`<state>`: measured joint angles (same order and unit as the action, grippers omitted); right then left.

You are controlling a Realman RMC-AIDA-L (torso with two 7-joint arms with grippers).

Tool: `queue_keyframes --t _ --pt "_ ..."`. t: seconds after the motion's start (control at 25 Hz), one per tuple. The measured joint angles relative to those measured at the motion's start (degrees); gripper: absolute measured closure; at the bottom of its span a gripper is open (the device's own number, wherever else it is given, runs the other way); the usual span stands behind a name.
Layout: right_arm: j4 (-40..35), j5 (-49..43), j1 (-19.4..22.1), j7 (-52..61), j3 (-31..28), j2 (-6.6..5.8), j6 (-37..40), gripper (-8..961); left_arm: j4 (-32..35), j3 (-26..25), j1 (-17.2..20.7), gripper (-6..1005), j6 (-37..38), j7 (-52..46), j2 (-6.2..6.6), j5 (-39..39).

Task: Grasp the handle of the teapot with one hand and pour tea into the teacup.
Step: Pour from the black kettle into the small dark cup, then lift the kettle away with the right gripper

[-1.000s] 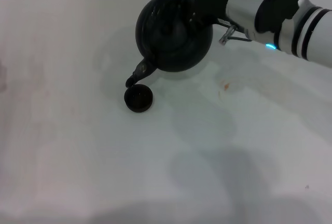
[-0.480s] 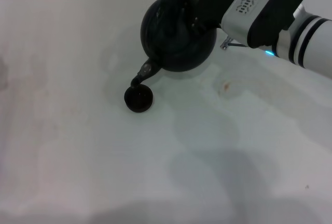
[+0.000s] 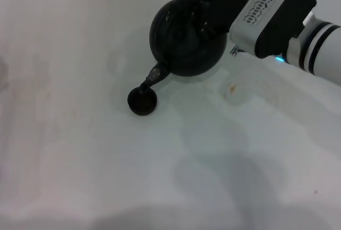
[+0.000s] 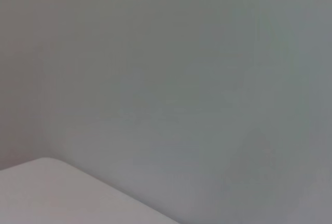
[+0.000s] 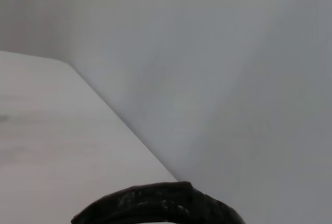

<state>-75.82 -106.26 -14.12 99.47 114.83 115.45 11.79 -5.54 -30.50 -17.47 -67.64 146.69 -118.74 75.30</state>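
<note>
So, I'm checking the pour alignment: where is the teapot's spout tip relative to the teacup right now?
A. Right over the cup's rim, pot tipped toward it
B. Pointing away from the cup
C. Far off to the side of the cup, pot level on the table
A. In the head view the right gripper holds the teapot by its handle, tilted so the spout tip meets the far rim of the teacup.

My right gripper (image 3: pixel 213 6) has carried the teapot (image 3: pixel 186 35) slightly right and down in the frame, its spout (image 3: pixel 153 75) tilting down to the teacup (image 3: pixel 142 101).
</note>
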Motion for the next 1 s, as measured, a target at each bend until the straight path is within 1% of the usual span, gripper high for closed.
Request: queue_keyframes --t 0.2,0.52,1.0 --pt "-0.4 0.0 0.0 -1.9 2.1 0.04 -3.0 789 -0.1 0.0 0.0 387 0.0 0.0 0.00 0.0" --pt "-0.6 0.0 0.0 -2.5 2.4 -0.07 -3.7 801 -0.4 0.0 0.0 387 0.0 0.0 -0.10 0.0" --pt "-1.2 0.0 2.1 -4.7 3.3 -0.03 -5.7 808 -0.5 0.0 -0.2 386 0.0 -0.1 -0.09 0.1"
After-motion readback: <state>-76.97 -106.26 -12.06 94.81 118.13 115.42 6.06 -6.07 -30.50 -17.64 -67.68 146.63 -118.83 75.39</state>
